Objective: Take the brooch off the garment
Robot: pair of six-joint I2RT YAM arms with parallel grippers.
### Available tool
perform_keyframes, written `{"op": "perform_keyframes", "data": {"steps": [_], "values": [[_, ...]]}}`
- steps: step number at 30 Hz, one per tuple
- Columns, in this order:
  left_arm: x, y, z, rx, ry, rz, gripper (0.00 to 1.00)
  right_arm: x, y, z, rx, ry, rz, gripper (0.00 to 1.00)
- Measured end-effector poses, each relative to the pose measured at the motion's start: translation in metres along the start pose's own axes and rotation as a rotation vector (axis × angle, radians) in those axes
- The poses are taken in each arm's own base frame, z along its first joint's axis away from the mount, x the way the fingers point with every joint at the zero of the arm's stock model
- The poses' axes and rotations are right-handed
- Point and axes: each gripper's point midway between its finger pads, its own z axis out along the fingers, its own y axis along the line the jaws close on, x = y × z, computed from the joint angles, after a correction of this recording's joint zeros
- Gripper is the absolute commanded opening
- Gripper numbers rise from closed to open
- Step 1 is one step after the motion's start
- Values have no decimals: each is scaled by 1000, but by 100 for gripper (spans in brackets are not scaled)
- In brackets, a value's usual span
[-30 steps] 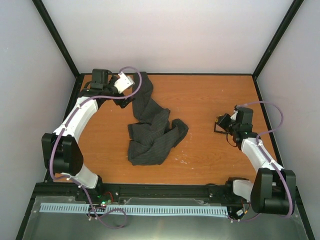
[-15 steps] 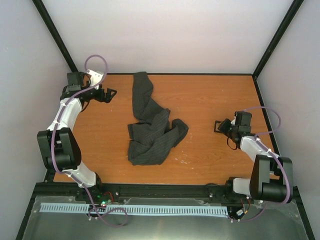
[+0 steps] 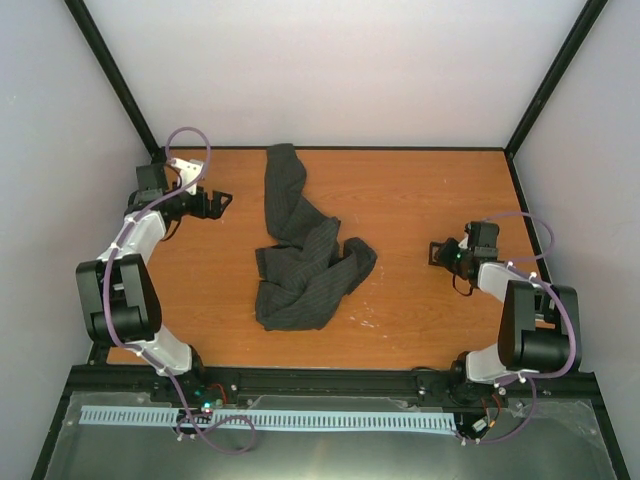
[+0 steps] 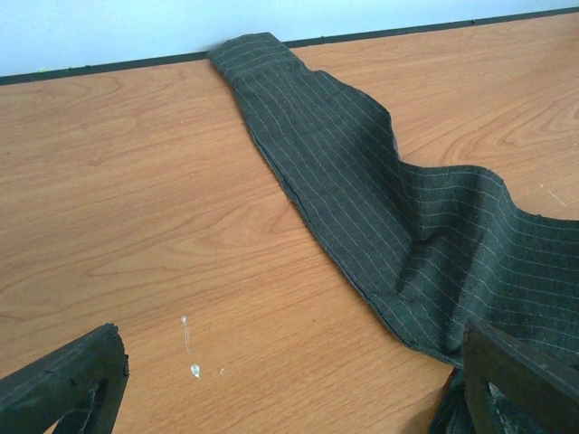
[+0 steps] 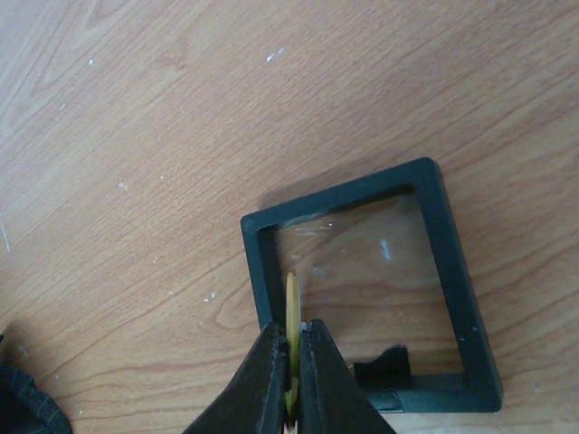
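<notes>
The garment (image 3: 305,250) is a dark pinstriped cloth, crumpled in the middle of the table; it also shows in the left wrist view (image 4: 407,217). My right gripper (image 5: 291,348) is shut on the thin golden brooch (image 5: 291,312), held edge-on over the left side of the small black square tray (image 5: 443,226). In the top view the right gripper (image 3: 447,255) is at the tray (image 3: 438,252), right of the garment. My left gripper (image 3: 218,201) is open and empty at the far left, left of the garment's upper strip.
The orange wooden table (image 3: 420,200) is walled by black frame posts and pale panels. A few white specks mark the wood (image 4: 187,344). A black rail runs along the near edge (image 3: 320,380).
My left arm has swung away from the garment's top end to the far left. My right arm has folded back a little, with its gripper staying at the tray.
</notes>
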Motion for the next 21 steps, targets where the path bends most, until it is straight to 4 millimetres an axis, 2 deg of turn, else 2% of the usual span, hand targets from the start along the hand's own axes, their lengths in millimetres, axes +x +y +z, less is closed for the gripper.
{"op": "perform_keyframes", "data": {"steps": [4, 7, 10, 16, 18, 19, 20, 21], "values": [[2, -1, 0, -1, -6, 3, 100, -3, 3, 1, -9, -1, -5, 6], [-1, -1, -1, 1, -16, 7, 100, -5, 5, 1, -15, -5, -7, 12], [-4, -3, -2, 8, -26, 9, 100, -5, 5, 3, -18, 0, -11, 32], [-4, -5, -2, 19, -32, 11, 100, -5, -1, 3, 13, 6, -13, 58], [-5, -5, -2, 18, -36, 14, 100, -7, -3, -2, 30, -6, -24, 73], [-6, -4, -2, 17, -39, 16, 100, -10, -3, -6, 38, -18, -23, 90], [-7, -4, -2, 15, -43, 17, 100, -14, -1, -12, 45, -38, -40, 99], [-9, -4, -2, 13, -49, 20, 100, -18, 0, -17, 46, -56, -38, 100]]}}
